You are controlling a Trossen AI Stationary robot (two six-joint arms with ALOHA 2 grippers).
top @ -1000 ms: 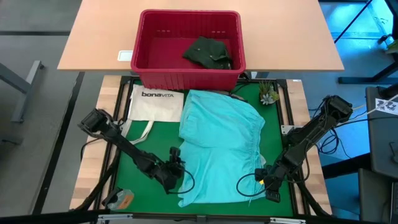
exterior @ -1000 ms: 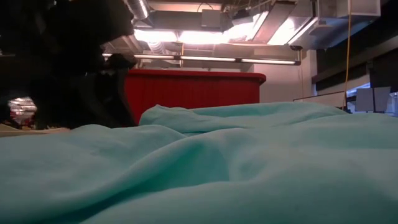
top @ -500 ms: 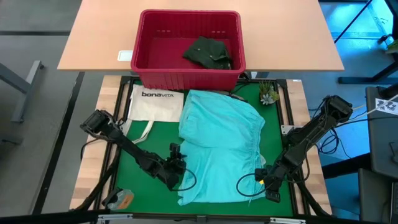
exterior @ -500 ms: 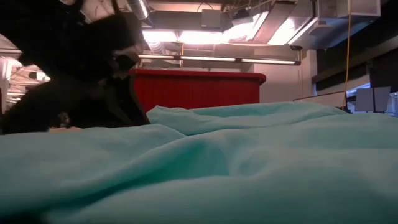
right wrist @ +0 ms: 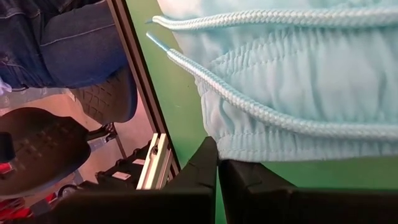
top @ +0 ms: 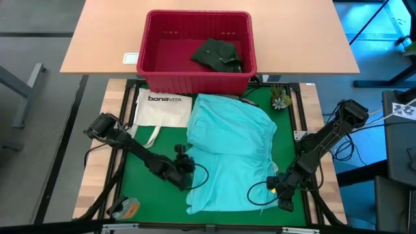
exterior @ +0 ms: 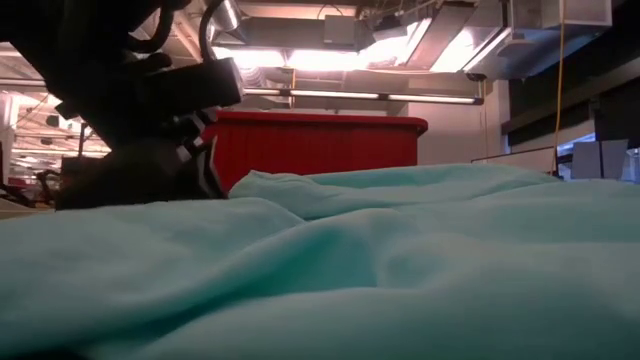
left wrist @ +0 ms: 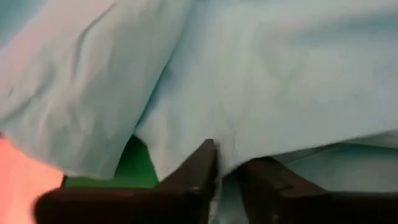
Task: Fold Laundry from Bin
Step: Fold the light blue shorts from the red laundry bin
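Observation:
A light turquoise garment (top: 231, 153) lies spread on the green mat (top: 153, 153), its elastic waistband and drawstring (right wrist: 261, 106) toward the table's right. The red bin (top: 151, 65) stands at the far side with a dark green garment (top: 218, 54) inside. My left gripper (left wrist: 227, 171) is at the turquoise garment's left edge (top: 190, 170), shut on cloth. My right gripper (right wrist: 217, 163) stands shut at the waistband's near right corner (top: 274, 186). My left gripper pinches the turquoise garment's left edge (left wrist: 221, 152) between its two fingers, coming slanting down from the table's left. The cloth there bunches into the narrow gap, and the rest lies slack on the mat. My right gripper's shut fingertips (right wrist: 210, 149) stand at the waistband's edge (right wrist: 230, 149); whether cloth is between them I cannot tell.
A white tote bag (top: 162, 107) lies at the far left of the mat, beside the bin. A small plant (top: 281, 99) stands at the far right corner. A small orange object (top: 127, 208) lies near the front left. A person's legs (right wrist: 68, 43) show beyond the table's frame.
My left gripper has moved toward the table's right and a little toward its far edge, up to the turquoise garment's left edge, rolling its wrist as it went. The garment's edge there has shifted slightly. My right gripper has kept still.

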